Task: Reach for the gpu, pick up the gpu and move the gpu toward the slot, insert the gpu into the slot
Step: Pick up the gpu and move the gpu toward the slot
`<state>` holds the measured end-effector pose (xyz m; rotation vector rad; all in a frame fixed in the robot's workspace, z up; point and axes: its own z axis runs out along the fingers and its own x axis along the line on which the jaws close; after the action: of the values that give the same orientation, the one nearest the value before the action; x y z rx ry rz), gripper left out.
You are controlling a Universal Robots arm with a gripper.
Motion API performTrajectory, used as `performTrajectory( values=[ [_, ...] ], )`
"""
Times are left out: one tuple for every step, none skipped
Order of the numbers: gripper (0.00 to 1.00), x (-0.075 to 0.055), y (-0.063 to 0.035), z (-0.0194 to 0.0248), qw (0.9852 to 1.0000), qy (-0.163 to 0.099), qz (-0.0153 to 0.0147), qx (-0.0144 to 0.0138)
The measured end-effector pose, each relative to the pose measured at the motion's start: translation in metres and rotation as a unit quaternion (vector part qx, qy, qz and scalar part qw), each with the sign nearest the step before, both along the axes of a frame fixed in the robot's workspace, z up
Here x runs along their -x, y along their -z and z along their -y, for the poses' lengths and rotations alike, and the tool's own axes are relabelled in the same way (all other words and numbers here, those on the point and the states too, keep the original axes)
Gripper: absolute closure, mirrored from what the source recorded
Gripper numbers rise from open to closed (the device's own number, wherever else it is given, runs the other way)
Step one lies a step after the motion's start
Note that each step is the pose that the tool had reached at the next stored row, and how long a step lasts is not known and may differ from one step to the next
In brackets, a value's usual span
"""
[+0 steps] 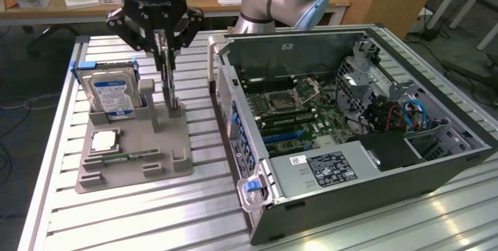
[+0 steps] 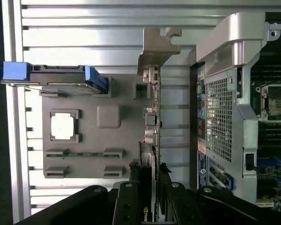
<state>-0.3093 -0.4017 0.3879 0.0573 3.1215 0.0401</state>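
Observation:
The gpu stands on edge in the grey holder, a thin dark card reaching down to the holder's post. In the wrist view the gpu is seen edge-on, with its grey metal bracket at the far end. My gripper hangs straight over it, one finger on each side of the card's upper edge, and looks shut on it. The same gripper shows its black fingers against the card. The open computer case lies to the exterior view's right, its motherboard slots exposed.
A silver hard drive with blue clips stands in the holder beside the card. A processor chip and a green memory stick lie in the holder's recesses. The case wall runs close alongside the gpu. The slatted table ends at the left.

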Motion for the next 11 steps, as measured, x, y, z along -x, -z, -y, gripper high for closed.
performTrajectory(
  values=[
    [0.74,0.0,-0.0025,0.0,1.0,0.0,0.0,0.0],
    [0.74,0.0,-0.0046,0.0,1.0,0.0,0.0,-0.0001],
    [0.74,-0.001,-0.0059,0.0001,1.0,0.0,-0.0001,-0.0001],
    [0.74,-0.002,-0.0062,0.0,1.0,0.0,0.0001,-0.0002],
    [0.74,-0.004,-0.0064,0.0,1.0,0.0,-0.0001,-0.0001],
    [0.74,-0.007,-0.0065,0.0,1.0,0.0,-0.0002,-0.0001],
    [0.74,-0.009,-0.0066,0.0,1.0,0.0,-0.0005,-0.0001],
    [0.74,-0.012,-0.0066,0.0,1.0,0.0,-0.0008,-0.0002],
    [0.74,-0.014,-0.0069,0.0,1.0,0.0,-0.0011,-0.0001],
    [0.74,-0.015,-0.0087,0.0,1.0,0.0,-0.0013,-0.0001],
    [0.74,-0.016,-0.0119,0.0,1.0,0.0,-0.0013,-0.0003]
  ],
)
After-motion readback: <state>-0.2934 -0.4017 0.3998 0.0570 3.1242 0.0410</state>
